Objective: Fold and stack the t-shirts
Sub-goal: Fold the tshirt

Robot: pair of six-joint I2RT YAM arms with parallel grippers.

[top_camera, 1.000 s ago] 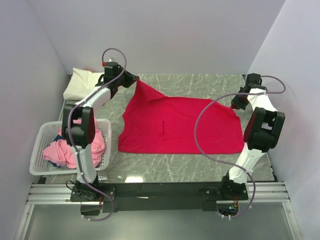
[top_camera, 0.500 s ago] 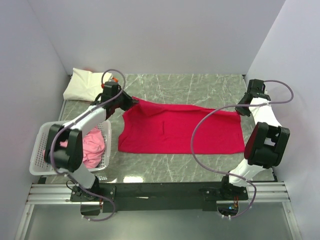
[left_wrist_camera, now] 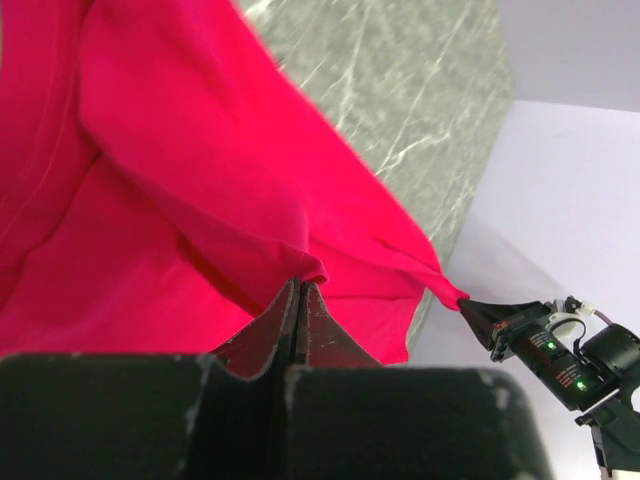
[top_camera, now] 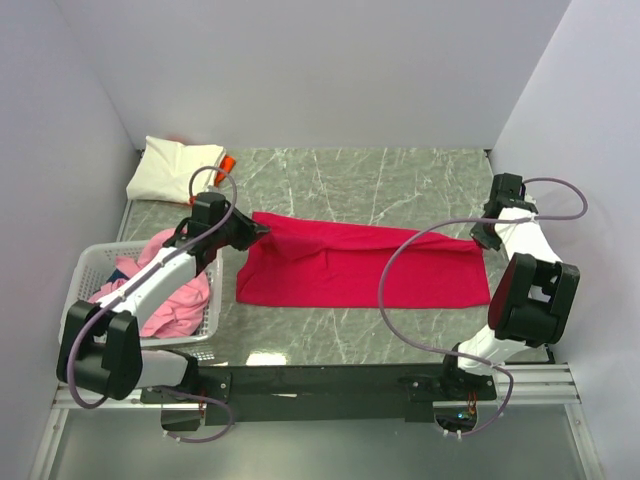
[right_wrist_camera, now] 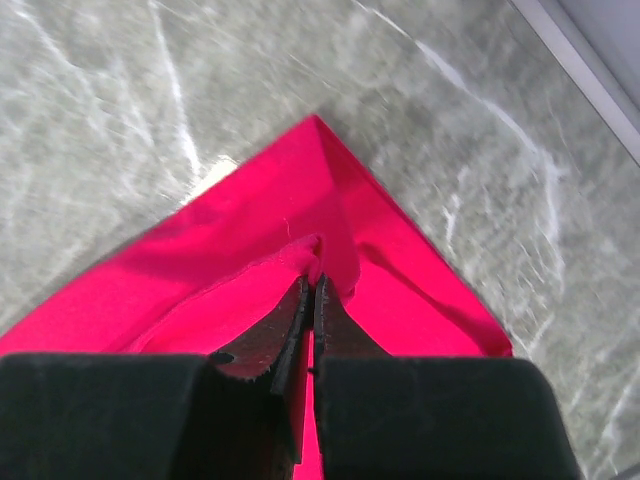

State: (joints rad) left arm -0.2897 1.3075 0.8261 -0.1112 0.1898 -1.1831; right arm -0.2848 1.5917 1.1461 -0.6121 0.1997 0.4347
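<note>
The crimson red t-shirt lies on the marble table, its far edge lifted and drawn toward the near side as a fold. My left gripper is shut on its far left corner. My right gripper is shut on its far right corner. A cream-white t-shirt lies folded at the far left, with a bit of orange cloth beside it. Light pink t-shirts are piled in the white lattice basket.
The basket stands at the table's left edge beside my left arm. Grey walls close in the left, back and right sides. The marble tabletop shows behind the red shirt. The right gripper shows in the left wrist view.
Both grippers have pulled the red shirt's far edge toward the near side and lower, folding it over itself. The visible shirt is now a narrower band.
</note>
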